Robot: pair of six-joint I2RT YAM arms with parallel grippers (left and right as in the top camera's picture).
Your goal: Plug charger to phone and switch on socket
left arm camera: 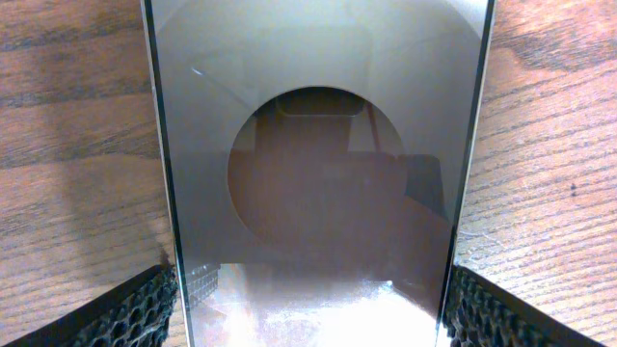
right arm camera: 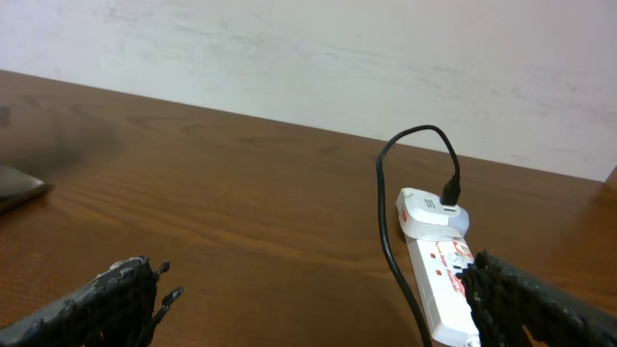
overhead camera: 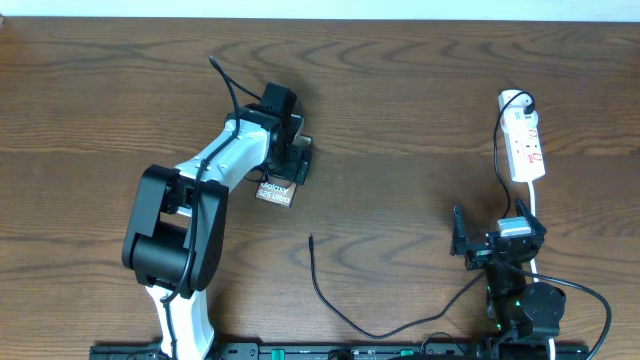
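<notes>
- The overhead view shows the whole layout. The flat grey-brown phone with white "Galaxy S25 Ultra" lettering (overhead camera: 277, 192) lies on the brown wooden surface (overhead camera: 400, 100), its far end hidden under my left wrist.
- My left wrist view shows only the phone's glossy face (left arm camera: 318, 145), filling the frame, with wood grain on either side. The lettering, visible from overhead, does not show here.
- My left jaws are spread wide and straddle the phone, with one ribbed black pad (left arm camera: 145, 310) at each long edge. I cannot tell whether they press the edges or only sit beside them.
- The long thin black charger cable (overhead camera: 374, 335) has its free tip lying near the phone's lettered end, not touching it. From there the cable loops away towards my right arm.
- The small white power strip with red markings (overhead camera: 524, 145) lies well apart from the phone, off to its right.
- My right wrist view shows what is small from overhead: the cable (right arm camera: 386, 193) arches into a white adapter at the strip's (right arm camera: 439, 289) far end.
- My right jaws stand fully apart and empty, on the strip's near side and well away from the phone.
</notes>
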